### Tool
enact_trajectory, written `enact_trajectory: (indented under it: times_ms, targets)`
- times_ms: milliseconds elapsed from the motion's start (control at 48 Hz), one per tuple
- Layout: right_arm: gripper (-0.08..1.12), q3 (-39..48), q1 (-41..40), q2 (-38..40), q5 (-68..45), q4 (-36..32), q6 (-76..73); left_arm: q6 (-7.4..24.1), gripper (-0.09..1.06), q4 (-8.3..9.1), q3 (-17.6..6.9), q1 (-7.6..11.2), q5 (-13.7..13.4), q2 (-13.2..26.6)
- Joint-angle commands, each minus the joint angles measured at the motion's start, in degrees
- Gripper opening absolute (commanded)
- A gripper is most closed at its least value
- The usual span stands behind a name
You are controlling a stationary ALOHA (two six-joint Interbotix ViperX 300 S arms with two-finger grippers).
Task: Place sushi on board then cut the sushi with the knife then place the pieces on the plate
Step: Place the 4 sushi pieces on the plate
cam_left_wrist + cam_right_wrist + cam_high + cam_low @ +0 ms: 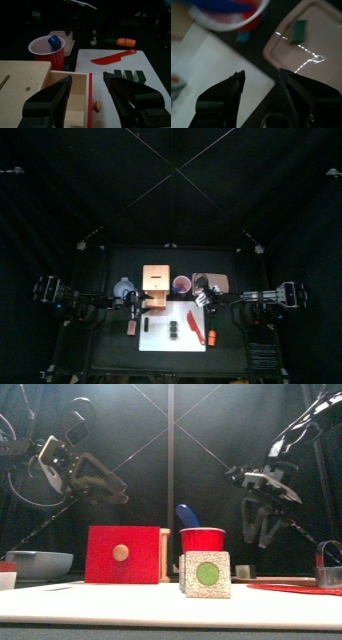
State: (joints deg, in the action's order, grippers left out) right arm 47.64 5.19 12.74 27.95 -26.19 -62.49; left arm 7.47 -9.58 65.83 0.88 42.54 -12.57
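sushi (130,75) half hidden behind left gripper (89,79) (jaws apart).

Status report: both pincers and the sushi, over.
Left pincer open, empty, above wooden box. Right pincer open, empty, above pink tray's edge. Sushi roll on white cutting board, red knife beside it. Nothing blocking.

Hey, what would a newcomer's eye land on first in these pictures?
Likely the wooden box's red drawer front, large left of centre in the front view, and the red cup with a blue knife in it. On the white board lie the dark green sushi roll and a red knife; the left pincer and right pincer hang open above the table.
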Motion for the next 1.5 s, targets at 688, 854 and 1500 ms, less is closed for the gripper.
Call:
enact_trajectory:
  times_ms: [688,854,1500]
  targets:
    - [0.89,-26.4,2.3,-21.7,3.2,14.9,32.2,0.3,0.89,-1.32,-0.8,-0.18,0.4,0.3]
    - [0.89,-26.4,1.4,-22.4,3.1,14.9,32.2,0.1,0.89,-1.32,-0.6,-0.18,0.3,0.3]
    - [0.64,-27.1,0.8,-23.7,3.2,16.2,32.1,0.1,0.89,-2.81,0.4,0.09,-0.4,-0.4]
